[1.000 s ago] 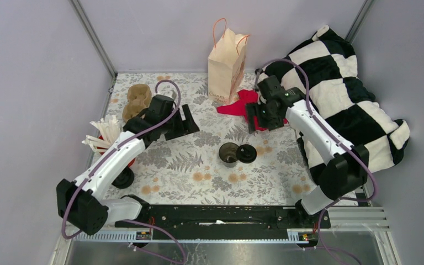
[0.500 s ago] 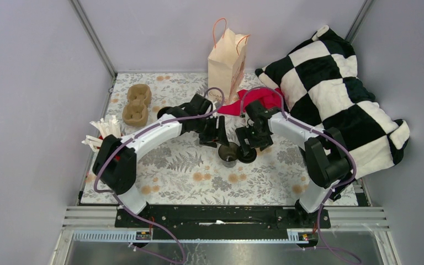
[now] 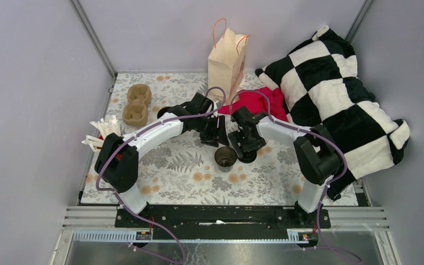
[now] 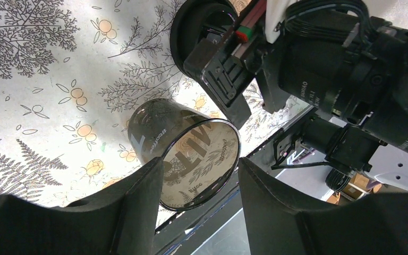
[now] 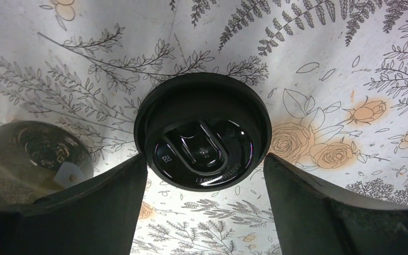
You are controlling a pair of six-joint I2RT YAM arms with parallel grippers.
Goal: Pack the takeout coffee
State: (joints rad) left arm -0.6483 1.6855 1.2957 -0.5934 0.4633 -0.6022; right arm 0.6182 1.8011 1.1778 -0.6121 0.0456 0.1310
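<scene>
The black coffee cup (image 3: 225,157) stands without its lid in the middle of the floral cloth. Its round black lid (image 3: 250,158) lies flat just right of it. My left gripper (image 3: 219,142) is partly closed, and in the left wrist view (image 4: 200,162) its fingers sit on either side of the cup (image 4: 183,154), the left one at the rim and the right one apart from it. My right gripper (image 3: 247,148) is open over the lid. In the right wrist view (image 5: 204,158) its fingers straddle the lid (image 5: 202,138) without touching it. The cup (image 5: 32,156) shows at the left.
A tan paper bag (image 3: 227,63) stands upright at the back centre. A red cloth (image 3: 256,101) and a checkered pillow (image 3: 337,94) lie to the right. A brown cardboard cup tray (image 3: 136,103) and a red cup of white straws (image 3: 104,135) are at the left.
Both arms have swung in from the sides to the middle. The left gripper now straddles the cup and the right gripper straddles the lid. The cup has shifted slightly nearer and left.
</scene>
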